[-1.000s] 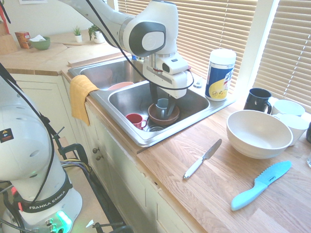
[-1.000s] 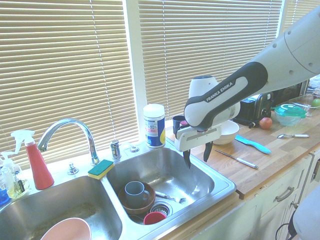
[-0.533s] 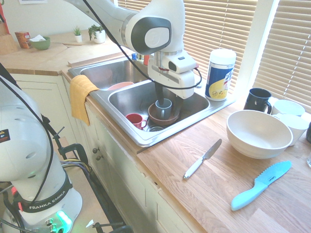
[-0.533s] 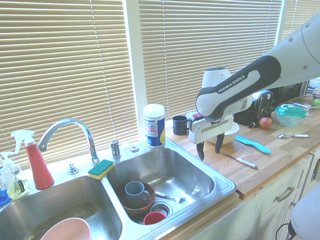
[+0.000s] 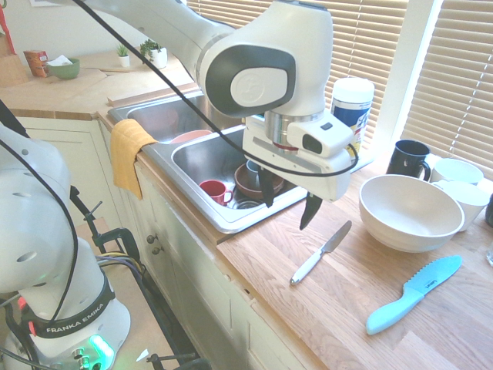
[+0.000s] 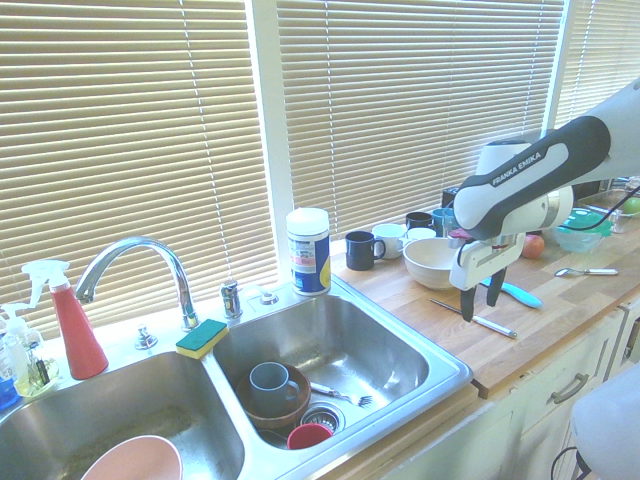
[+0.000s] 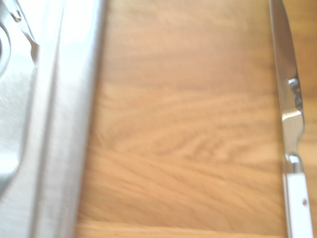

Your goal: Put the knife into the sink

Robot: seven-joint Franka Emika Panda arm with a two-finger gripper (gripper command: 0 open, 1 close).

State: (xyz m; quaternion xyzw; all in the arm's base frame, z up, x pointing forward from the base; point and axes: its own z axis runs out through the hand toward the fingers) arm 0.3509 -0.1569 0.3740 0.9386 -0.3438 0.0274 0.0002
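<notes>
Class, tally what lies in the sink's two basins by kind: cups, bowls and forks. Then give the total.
Cups: 2 (grey cup, red cup)
Bowls: 2 (brown bowl, pink bowl)
Forks: 1 (fork)
Total: 5

White arm (image 5: pixel 262 69) bent downward, jaws apart, empty.
</notes>
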